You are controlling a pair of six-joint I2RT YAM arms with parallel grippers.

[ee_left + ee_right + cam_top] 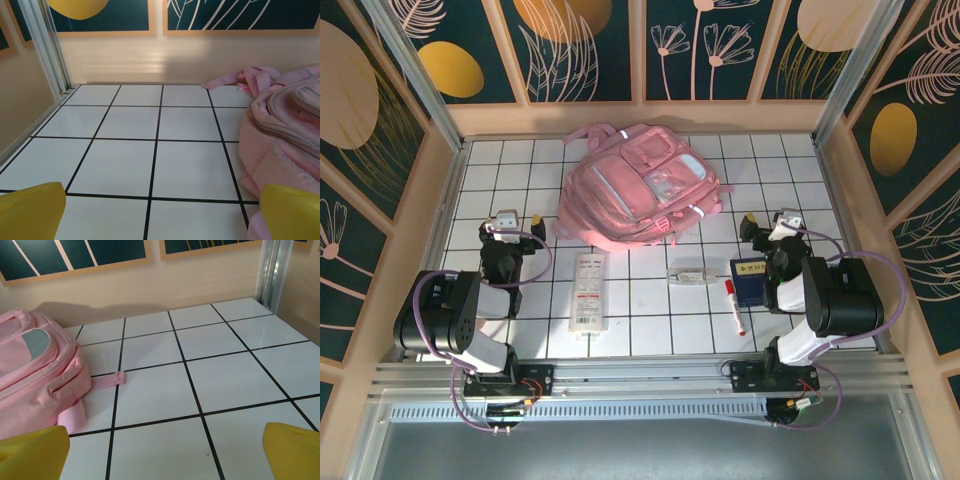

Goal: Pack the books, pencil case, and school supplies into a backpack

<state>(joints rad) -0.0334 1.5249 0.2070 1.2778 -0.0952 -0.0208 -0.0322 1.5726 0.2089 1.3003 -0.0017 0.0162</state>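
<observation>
Hanging wide open over the white tiled table (650, 335), the left gripper (520, 222) holds nothing; in the left wrist view its yellow fingertips (31, 212) stand far apart at the bottom corners, with bare tile between them. The pink backpack (640, 190) lies flat at the middle of the far half of the table, and its fabric (285, 130) bulges in just beside the left gripper's right fingertip; whether they touch I cannot tell. The right gripper (768, 222) is spread just as wide and is empty, its yellow fingertips (295, 450) over bare tile, with the backpack (35, 370) to its left and apart from it. Nearer the arms, the dark navy book (750, 280) lies partly under the right arm, with the red-capped white marker (732, 305) just beside it, a small clear item (688, 272) further left, and a long white flat item (588, 293) near the left arm.
</observation>
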